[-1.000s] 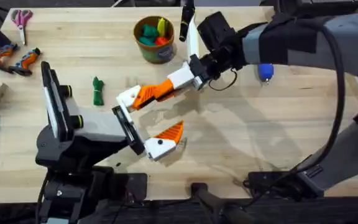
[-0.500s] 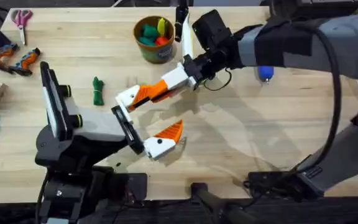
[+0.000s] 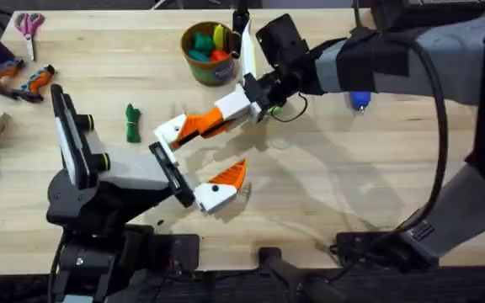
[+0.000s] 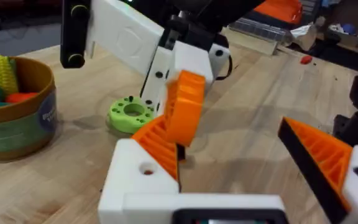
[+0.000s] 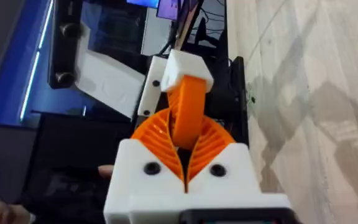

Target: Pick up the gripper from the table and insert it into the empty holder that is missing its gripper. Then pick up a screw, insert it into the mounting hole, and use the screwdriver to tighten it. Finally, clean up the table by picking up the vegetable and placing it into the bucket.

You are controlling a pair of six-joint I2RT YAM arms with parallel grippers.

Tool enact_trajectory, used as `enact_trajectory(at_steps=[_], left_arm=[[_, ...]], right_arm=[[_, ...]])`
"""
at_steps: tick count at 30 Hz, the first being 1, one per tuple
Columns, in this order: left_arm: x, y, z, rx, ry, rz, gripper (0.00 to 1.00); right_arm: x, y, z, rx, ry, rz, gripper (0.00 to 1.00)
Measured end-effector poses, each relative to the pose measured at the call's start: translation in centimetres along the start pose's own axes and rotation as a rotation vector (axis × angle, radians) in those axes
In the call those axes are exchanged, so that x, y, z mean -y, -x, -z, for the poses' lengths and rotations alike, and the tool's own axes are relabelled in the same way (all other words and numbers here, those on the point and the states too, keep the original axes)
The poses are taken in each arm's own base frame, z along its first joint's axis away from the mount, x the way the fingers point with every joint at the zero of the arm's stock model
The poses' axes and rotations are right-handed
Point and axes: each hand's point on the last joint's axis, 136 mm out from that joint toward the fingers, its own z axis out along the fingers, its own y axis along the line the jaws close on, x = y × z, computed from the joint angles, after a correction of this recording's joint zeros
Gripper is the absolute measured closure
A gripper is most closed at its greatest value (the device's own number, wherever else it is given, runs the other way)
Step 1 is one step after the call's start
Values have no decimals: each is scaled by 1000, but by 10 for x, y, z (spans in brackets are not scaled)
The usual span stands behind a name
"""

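An overhead view of a pale wooden table, read from left to right. At the far left corner lie pink-handled scissors [image 3: 29,23]. Right of them, the dark green toy vegetable [image 3: 131,123] rests on the wood, untouched. The left arm's gripper [image 3: 199,160] reaches in from the near left with its two white fingers spread wide; the nearer finger already wears an orange pad, while the farther one is the bare white holder [image 3: 172,131]. The orange gripper pad [image 3: 200,125] is seated against that holder, its free end pinched between the ribbed fingers of the right gripper [image 3: 226,115], which comes in from the far right. Behind them at the far edge stands the bucket [image 3: 210,52] (holding teal, orange and yellow toy pieces), and farther right the blue screwdriver [image 3: 359,98] lies partly hidden behind the right arm. To finish this step well, the right arm should probably push the pad straight along the holder's face until it sits flush, keeping the left arm steady, and only then release. Compared with a second ago, the right arm has shifted left, carrying the pad deeper onto the holder; everything else is unmoved.
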Motion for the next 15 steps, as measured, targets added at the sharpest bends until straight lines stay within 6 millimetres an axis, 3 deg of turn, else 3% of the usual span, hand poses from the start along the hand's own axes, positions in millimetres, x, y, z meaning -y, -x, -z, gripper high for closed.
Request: enact_trajectory(at_steps=[6, 10, 15], left_arm=[[0, 0, 0, 0, 2, 0, 15], [0, 0, 0, 0, 0, 0, 15], [1, 0, 0, -1, -3, 0, 15]], right_arm=[[0, 0, 0, 0, -2, -20, 993], [0, 0, -1, -1, -1, -31, 908], [0, -1, -3, -6, -1, -34, 876]])
